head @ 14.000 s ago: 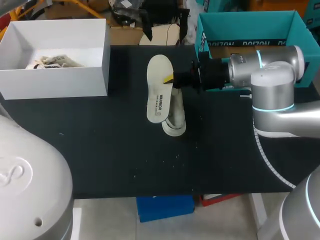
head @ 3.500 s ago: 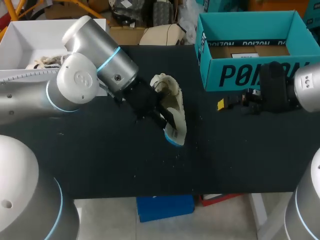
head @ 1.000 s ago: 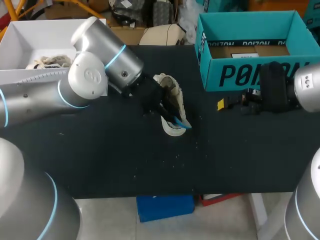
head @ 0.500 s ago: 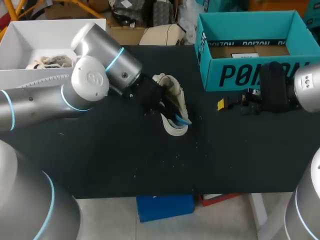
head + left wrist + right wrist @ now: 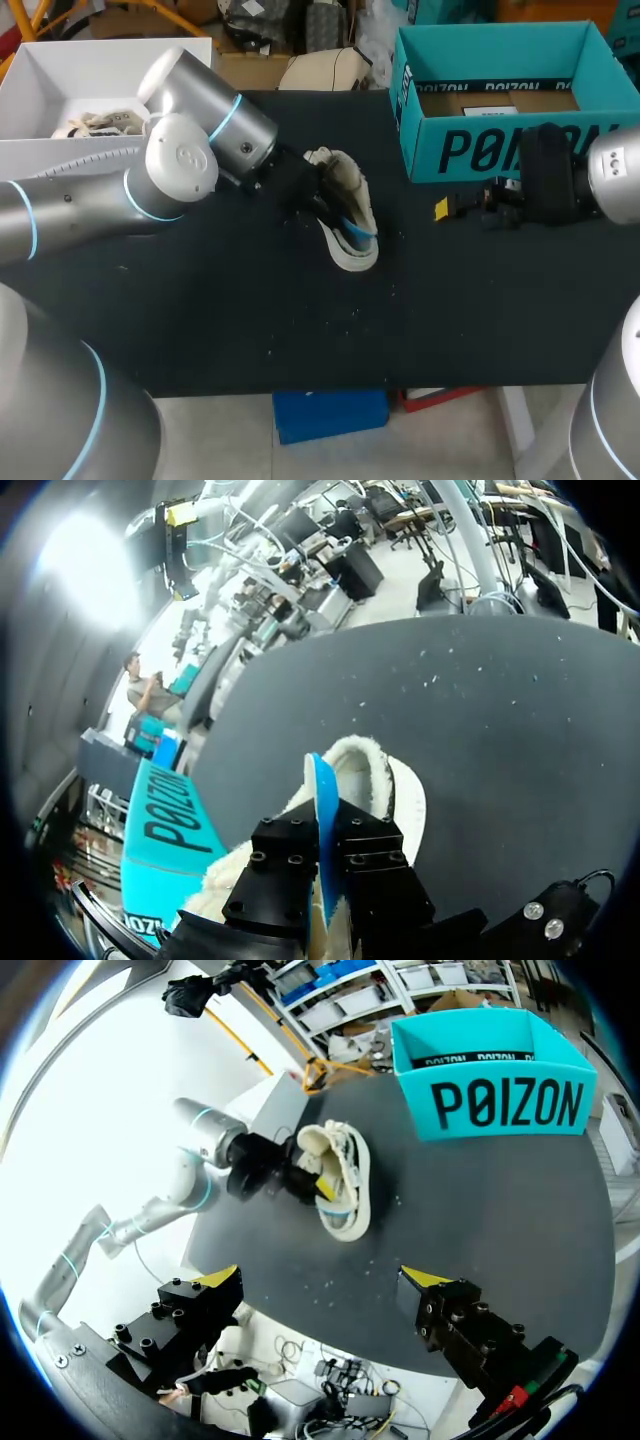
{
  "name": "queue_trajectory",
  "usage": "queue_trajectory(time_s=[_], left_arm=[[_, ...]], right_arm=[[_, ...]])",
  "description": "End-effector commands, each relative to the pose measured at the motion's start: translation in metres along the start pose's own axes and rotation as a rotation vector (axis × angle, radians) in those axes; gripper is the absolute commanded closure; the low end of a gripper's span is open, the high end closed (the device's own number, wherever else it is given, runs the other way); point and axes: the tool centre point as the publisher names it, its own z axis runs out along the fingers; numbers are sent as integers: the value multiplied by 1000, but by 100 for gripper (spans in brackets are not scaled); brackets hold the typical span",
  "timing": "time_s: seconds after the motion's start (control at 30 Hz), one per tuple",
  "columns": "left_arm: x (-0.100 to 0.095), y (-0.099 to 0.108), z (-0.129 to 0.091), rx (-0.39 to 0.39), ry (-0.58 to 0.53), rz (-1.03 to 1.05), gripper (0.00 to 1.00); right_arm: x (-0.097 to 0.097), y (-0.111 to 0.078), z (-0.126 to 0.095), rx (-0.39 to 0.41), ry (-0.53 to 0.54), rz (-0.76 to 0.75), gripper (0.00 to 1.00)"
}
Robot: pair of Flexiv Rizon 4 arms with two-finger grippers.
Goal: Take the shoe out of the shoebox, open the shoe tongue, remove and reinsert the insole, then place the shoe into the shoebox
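The cream, fleece-lined shoe (image 5: 345, 205) lies on the black table (image 5: 200, 320), out of its box. A blue insole (image 5: 318, 800) stands on edge in its opening, only partly sunk into the lining. The left gripper (image 5: 322, 845) is right at the shoe's opening, and its two black fingers are clamped on the insole from both sides. The teal shoebox (image 5: 480, 150) sits open, well apart from the shoe on the side away from the left arm. The right gripper (image 5: 322, 1282) hovers in front of that shoebox, spread wide and holding nothing. A white open box (image 5: 110, 70) stands on the shoe's other side, behind the left arm.

The step in hand looks like reinserting the insole. The next move probably calls for letting go of it, then pushing it down and flat.
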Motion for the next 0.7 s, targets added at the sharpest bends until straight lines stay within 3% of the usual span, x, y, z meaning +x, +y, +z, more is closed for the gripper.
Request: queue_trajectory(time_s=[0.03, 0.3, 0.33, 0.4, 0.43, 0.7], left_arm=[[-2, 6, 1, -35, 14, -6, 100], [-4, 4, 6, -66, 44, -5, 100], [-4, 2, 8, -59, 50, -5, 89], [-3, -4, 10, -41, 69, -8, 15], [-3, -8, 9, -33, 76, -4, 0], [-20, -47, -37, -68, 62, 85, 0]], right_arm=[[0, -1, 1, -2, 1, 0, 0], [0, -1, 1, -2, 1, 0, 0], [0, -1, 1, -2, 1, 0, 0], [0, -1, 1, -2, 1, 0, 0], [0, -1, 1, -2, 1, 0, 0], [0, -1, 1, -2, 1, 0, 0]])
